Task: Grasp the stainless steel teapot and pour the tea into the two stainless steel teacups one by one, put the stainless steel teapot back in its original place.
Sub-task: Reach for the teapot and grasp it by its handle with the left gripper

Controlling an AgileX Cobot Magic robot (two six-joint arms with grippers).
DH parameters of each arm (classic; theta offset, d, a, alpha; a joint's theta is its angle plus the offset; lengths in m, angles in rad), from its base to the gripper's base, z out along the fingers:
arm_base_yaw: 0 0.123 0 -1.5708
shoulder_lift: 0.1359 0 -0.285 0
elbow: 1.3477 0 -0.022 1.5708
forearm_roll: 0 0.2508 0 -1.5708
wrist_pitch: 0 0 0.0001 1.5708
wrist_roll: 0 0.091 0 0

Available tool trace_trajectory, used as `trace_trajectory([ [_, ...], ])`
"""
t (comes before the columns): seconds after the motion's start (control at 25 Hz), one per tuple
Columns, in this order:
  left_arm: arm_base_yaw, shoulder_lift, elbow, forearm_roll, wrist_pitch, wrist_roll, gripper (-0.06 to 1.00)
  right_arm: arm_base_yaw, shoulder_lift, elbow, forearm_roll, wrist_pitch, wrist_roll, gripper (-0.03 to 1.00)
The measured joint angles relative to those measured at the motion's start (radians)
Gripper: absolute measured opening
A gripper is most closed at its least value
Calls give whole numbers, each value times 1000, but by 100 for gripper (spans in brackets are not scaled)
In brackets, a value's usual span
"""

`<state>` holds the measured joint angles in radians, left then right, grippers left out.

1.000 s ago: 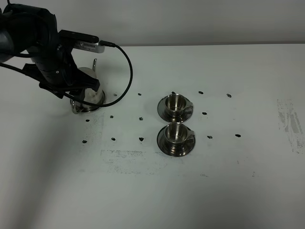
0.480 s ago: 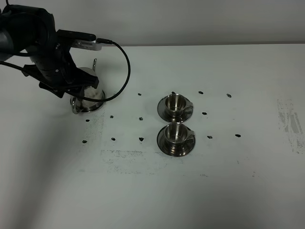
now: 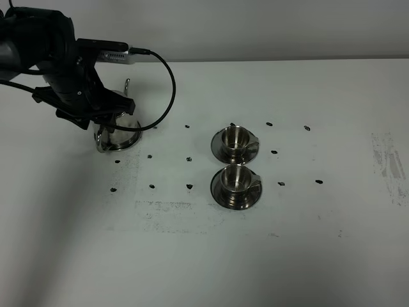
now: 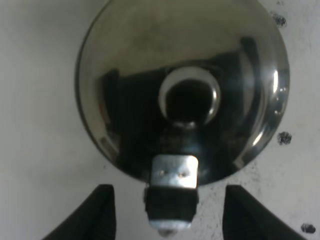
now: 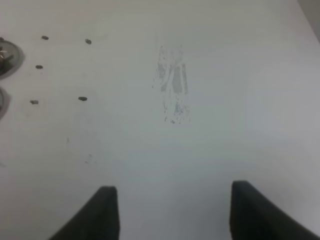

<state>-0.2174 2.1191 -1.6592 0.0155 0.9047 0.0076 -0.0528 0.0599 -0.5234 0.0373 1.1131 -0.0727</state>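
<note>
The stainless steel teapot (image 3: 120,138) stands at the far left of the table, mostly hidden under my left arm. In the left wrist view its domed knobbed lid (image 4: 189,97) fills the frame and its handle mount (image 4: 174,172) lies between my fingers. My left gripper (image 3: 112,120) (image 4: 170,215) is open, its fingers on either side of the handle and not touching it. The two stainless steel teacups stand on saucers at the table's middle, one farther (image 3: 234,141) and one nearer (image 3: 236,184). No tea shows. My right gripper (image 5: 180,215) is open and empty over bare table.
Small dark marks (image 3: 189,186) dot the white table (image 3: 287,256) around the pot and cups. A scuffed patch (image 3: 386,163) lies at the right and also shows in the right wrist view (image 5: 172,85). A black cable (image 3: 167,96) loops from my left arm beside the pot.
My left arm has come slightly down and closer over the teapot. The cups have not moved.
</note>
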Motion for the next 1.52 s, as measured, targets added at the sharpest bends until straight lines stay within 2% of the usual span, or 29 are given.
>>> trace_trajectory([
  [0.28,0,59,-72,-7,49,-1,46,0,0,0,0,0,0,48],
  [0.72,0,85,-83,-7,54,-1,45,0,0,0,0,0,0,48],
  [0.84,0,85,-83,-7,68,-1,37,0,0,0,0,0,0,48],
  [0.96,0,85,-83,-6,66,-2,17,0,0,0,0,0,0,48],
  [1.28,0,91,-83,1,29,19,18,0,0,0,0,0,0,48],
  [1.52,-14,58,-83,8,55,72,18,0,0,0,0,0,0,48],
])
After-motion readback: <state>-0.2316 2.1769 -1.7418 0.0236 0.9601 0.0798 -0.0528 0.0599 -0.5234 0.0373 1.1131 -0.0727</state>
